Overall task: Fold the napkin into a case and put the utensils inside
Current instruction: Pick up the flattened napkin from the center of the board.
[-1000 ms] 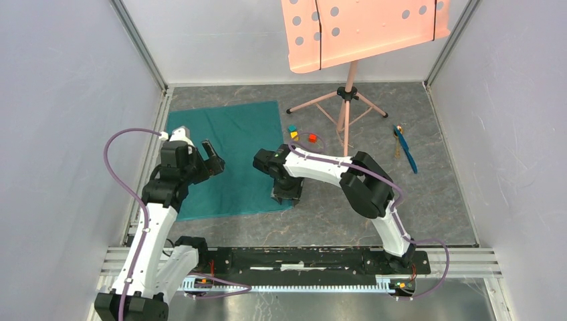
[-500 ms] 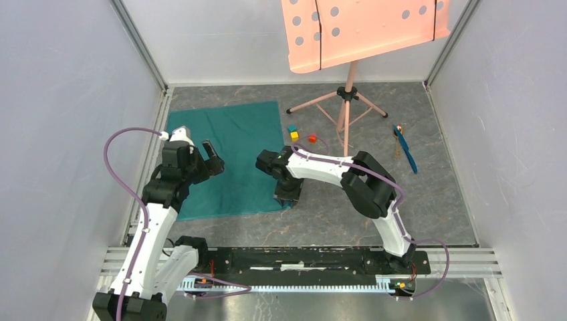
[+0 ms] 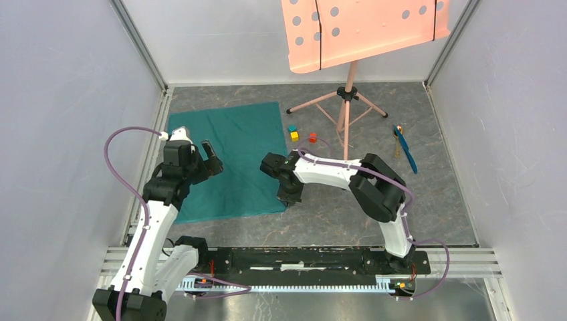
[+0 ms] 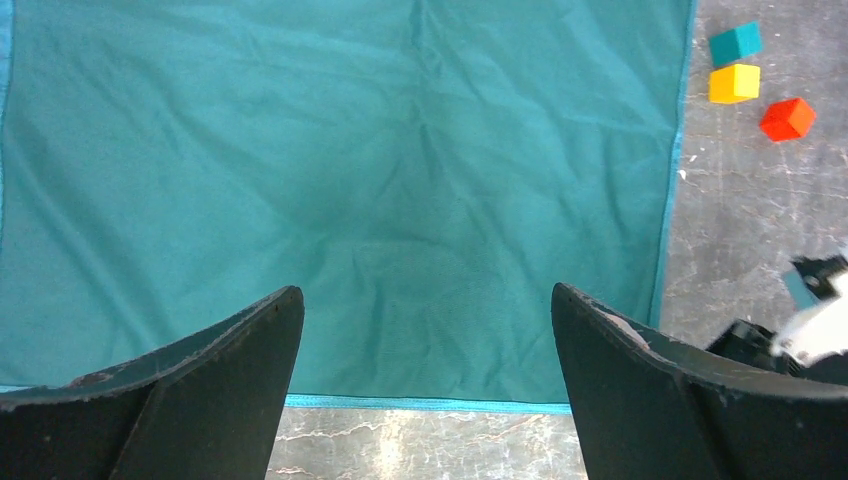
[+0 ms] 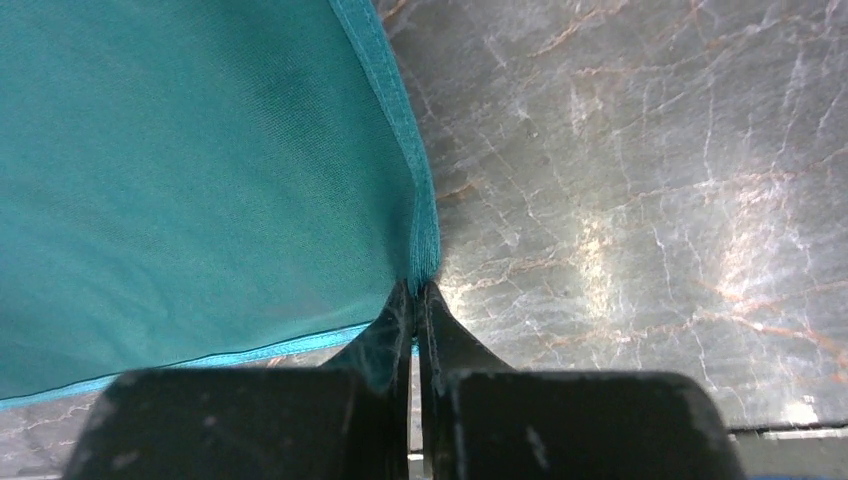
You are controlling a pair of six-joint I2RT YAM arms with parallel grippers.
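The teal-green napkin lies spread flat on the left half of the table. My right gripper is shut on the napkin's near right corner, its hem pinched between the two closed fingers. My left gripper hovers above the napkin's left part with its jaws wide open and nothing between them; in the left wrist view the napkin fills the space beyond the fingertips. The utensils, a thin blue piece and a golden-brown spoon, lie together at the far right of the table.
Three small cubes, teal, yellow and red, sit just right of the napkin. A pink music stand rises on a tripod at the back. Grey walls close in both sides.
My right gripper has closed on the napkin's near right corner. The left arm has barely moved.
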